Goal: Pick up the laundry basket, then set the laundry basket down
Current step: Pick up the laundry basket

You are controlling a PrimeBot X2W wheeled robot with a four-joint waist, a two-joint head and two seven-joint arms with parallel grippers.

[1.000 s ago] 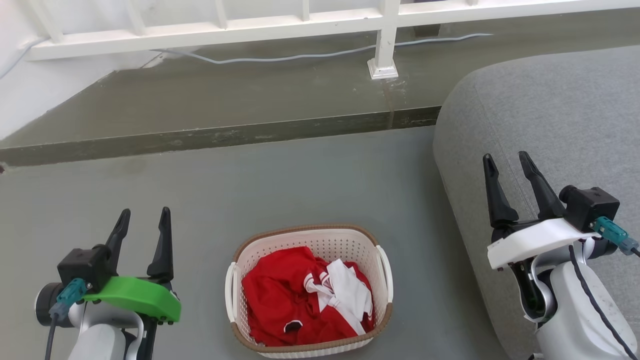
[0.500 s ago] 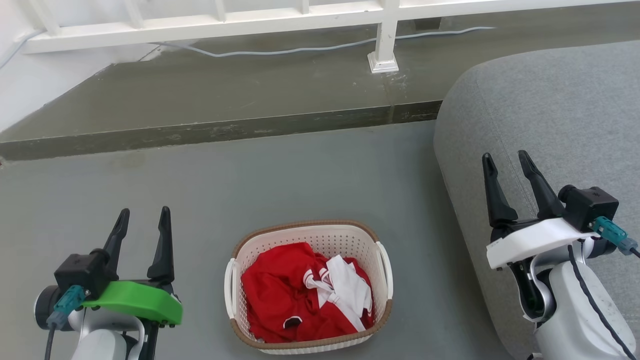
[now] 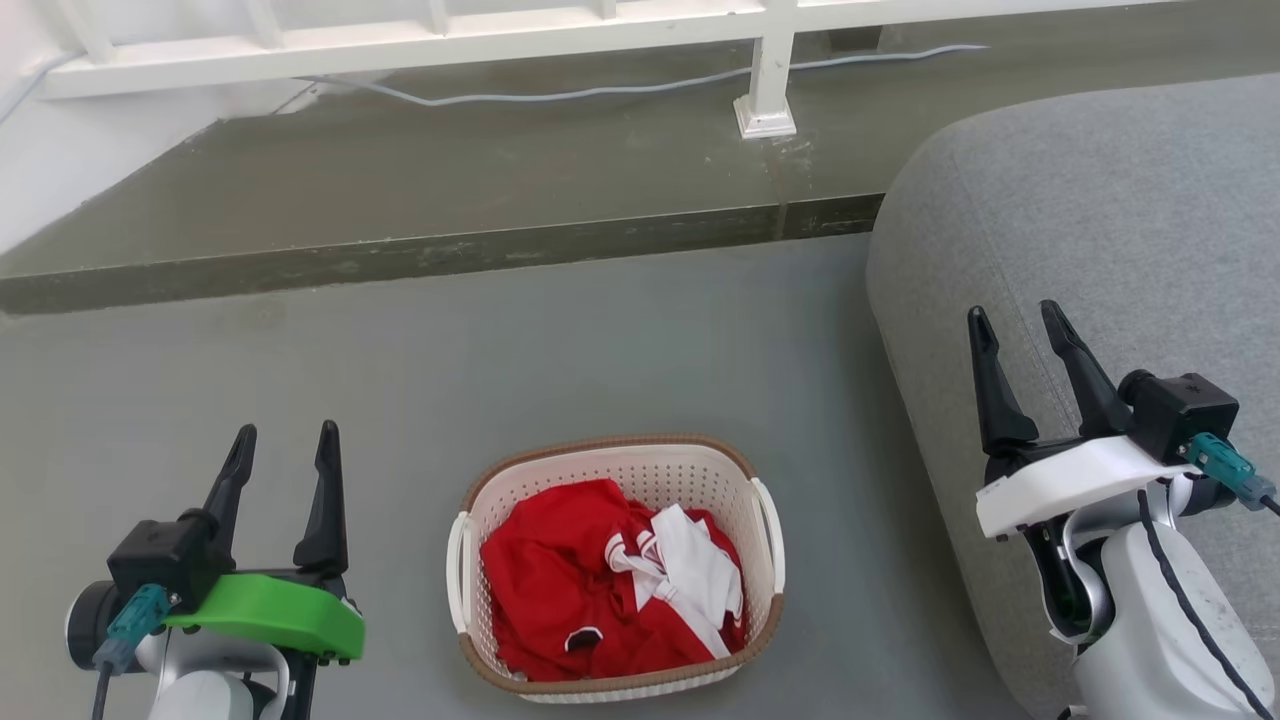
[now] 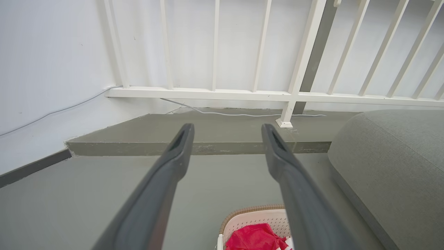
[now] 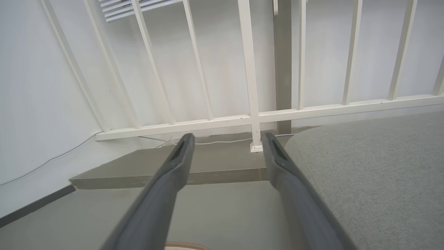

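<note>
Head view, looking down on a grey-green floor [image 3: 500, 380]. At the lower left, the left gripper [image 3: 286, 432] points up the frame above a green wrist cover. Its two dark fingers are spread apart and hold nothing. In the left wrist view the same gripper [image 4: 227, 128] shows a wide gap between its fingers, with bare floor beyond them.

At the bottom centre, the laundry basket [image 3: 655, 480] stands upright on the floor between the two arms and well apart from both. It is cream-white and perforated, with a brown rim and a white handle on each side. Inside lies a crumpled red garment [image 3: 560, 590], with a white cloth [image 3: 700, 570] bunched on its right half. The left wrist view catches the basket's far end [image 4: 267, 218] at its bottom edge.

At the right, the right gripper [image 3: 1012, 310] points up above a white wrist cover, with its fingers parted and empty. It hangs in front of the rounded end of a grey sofa [image 3: 1100, 220]. The right wrist view shows the same open gap [image 5: 228, 137].

Across the top run a raised step [image 3: 450, 200], a pale cable [image 3: 560, 95] and a white railing [image 3: 400, 45].
</note>
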